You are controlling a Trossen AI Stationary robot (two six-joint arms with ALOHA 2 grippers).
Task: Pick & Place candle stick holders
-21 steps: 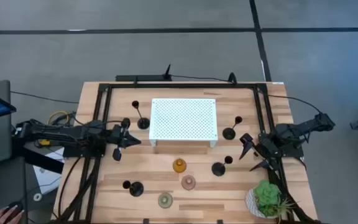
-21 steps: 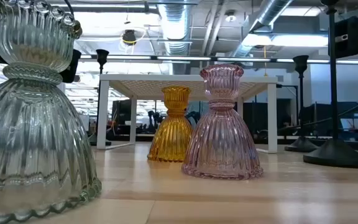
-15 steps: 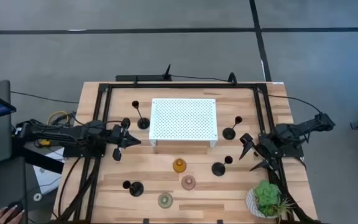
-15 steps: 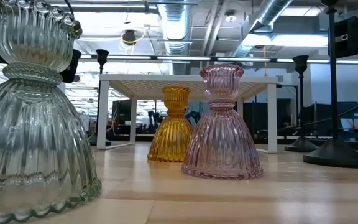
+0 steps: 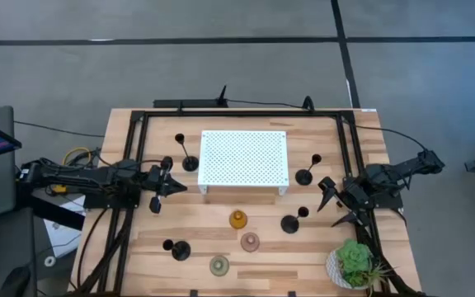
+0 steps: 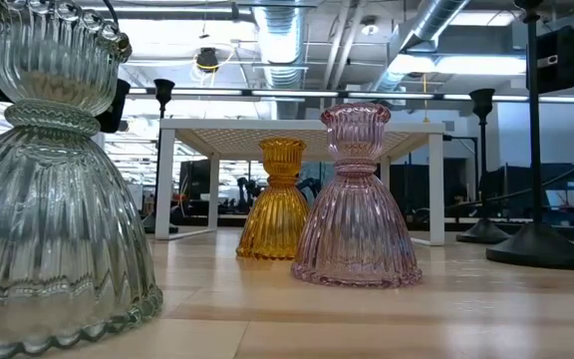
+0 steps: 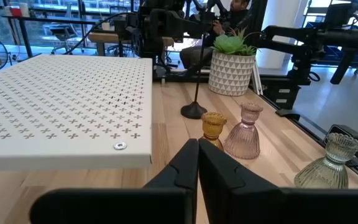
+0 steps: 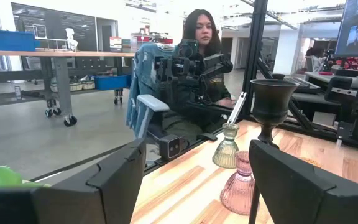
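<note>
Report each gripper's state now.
Left gripper: closed, holding nothing, beside the white perforated platform.
Right gripper: open, empty.

7 candle stick holders, all upright on the table, none held.

4 matte black, disc base with thin stem: 1 just off the white platform's left edge, 1 near its right edge, 1 at the front right, 1 at the front left. 3 squat ribbed glass: amber just in front of the platform, pink beside it nearer the front edge, pale green nearest that edge. All stand apart, none touching.
</note>
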